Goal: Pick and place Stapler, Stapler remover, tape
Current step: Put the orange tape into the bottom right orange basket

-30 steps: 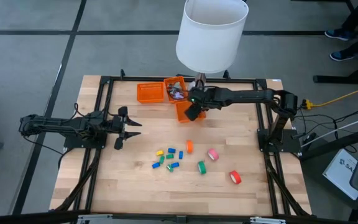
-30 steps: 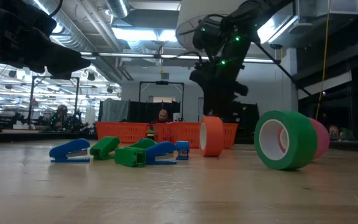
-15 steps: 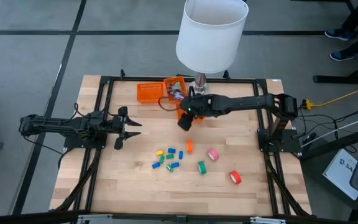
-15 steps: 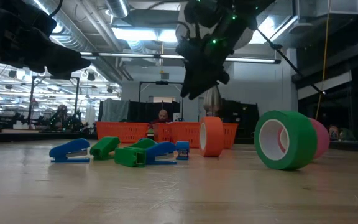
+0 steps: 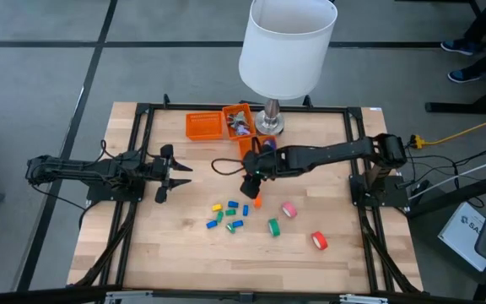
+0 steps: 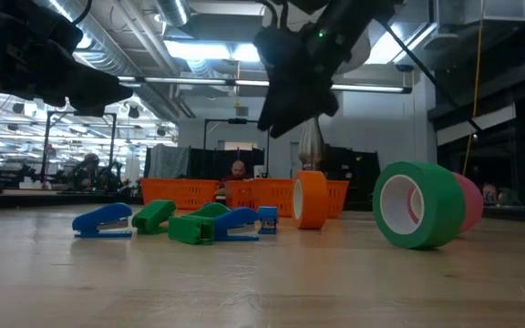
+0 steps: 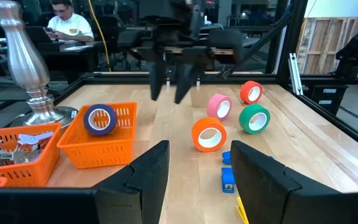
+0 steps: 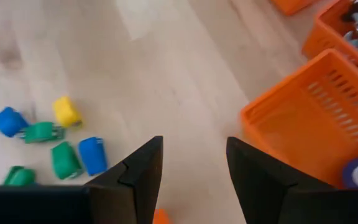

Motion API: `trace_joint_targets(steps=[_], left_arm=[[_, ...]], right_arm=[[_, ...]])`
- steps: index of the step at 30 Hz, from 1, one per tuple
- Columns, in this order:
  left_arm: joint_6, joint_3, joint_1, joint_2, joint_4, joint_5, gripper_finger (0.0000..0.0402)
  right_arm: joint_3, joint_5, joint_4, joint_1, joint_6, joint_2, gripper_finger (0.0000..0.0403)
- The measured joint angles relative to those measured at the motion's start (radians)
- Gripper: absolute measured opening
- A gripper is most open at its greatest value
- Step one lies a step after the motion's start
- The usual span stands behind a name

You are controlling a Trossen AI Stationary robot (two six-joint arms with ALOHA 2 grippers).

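Just below the right jaws (image 5: 251,187), which stood open and empty, lay the orange tape (image 5: 257,200) on the tabletop (image 5: 175,245). A clean pick would call for centring over the roll before closing. Beyond stood the basket (image 8: 303,134) with blue tape (image 7: 99,119). Far off, the left jaws (image 5: 174,173) waited wide.

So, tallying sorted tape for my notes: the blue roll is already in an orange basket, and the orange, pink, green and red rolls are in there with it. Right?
Not quite. The blue roll is in an orange basket, but the orange roll, pink roll, green roll and red roll lie out on the table, as the left wrist view shows.
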Motion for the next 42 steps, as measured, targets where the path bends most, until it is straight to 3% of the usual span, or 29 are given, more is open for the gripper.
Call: trace_joint_targets(steps=[6,15,42], left_arm=[[0.000,0.000,0.000,0.000,0.000,0.000,0.0169],[0.000,0.000,0.000,0.000,0.000,0.000,0.0169],[0.000,0.000,0.000,0.000,0.000,0.000,0.0169]], right_arm=[[0.000,0.000,0.000,0.061,0.085,0.000,0.0181],[0.000,0.000,0.008,0.129,0.081,0.000,0.0181],[0.000,-0.014,0.008,0.137,0.073,0.000,0.0181]])
